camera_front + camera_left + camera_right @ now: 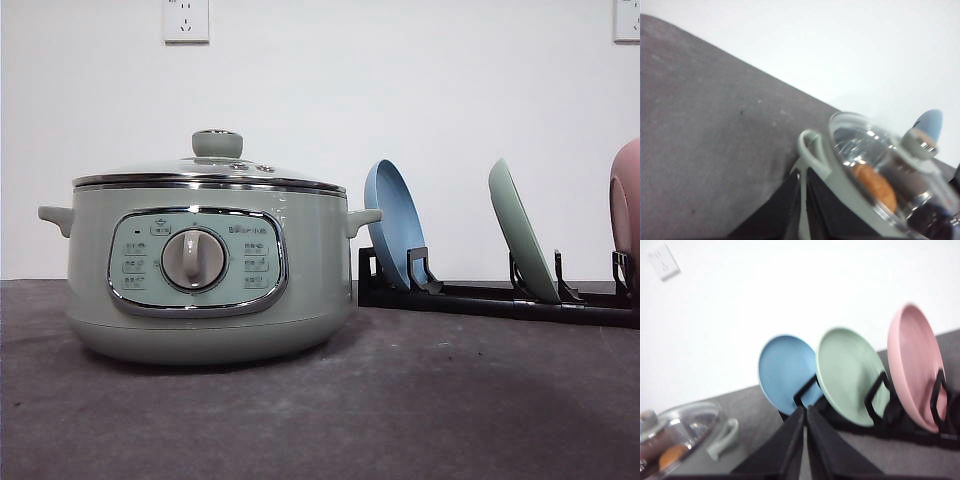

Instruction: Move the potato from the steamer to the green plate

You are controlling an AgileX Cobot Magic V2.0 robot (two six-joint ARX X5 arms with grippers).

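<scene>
The steamer is sitting on the dark grey counter toward the left, its dial panel facing the camera and its glass lid resting closed on top, green knob upright at the centre. The potato is lying inside the steamer, showing orange-brown through the lid in the left wrist view.

To the right of the steamer, a black rack is standing on the counter against the white wall. Three plates are leaning upright in its slots: a blue plate nearest the steamer, just beside its side handle, the green plate in the middle, and a pink plate at the far right, cut off by the frame edge.

The left fingers are pressing together with only a thin seam between them, grasping nothing, and are pointing from well back toward the steamer's side handle. The right fingers are likewise clenched on nothing, pointing toward the rack between the blue and green plates. In that right wrist view, the edge of the steamer's lid is showing off to one side, with an orange blur of the potato beneath the glass.
</scene>
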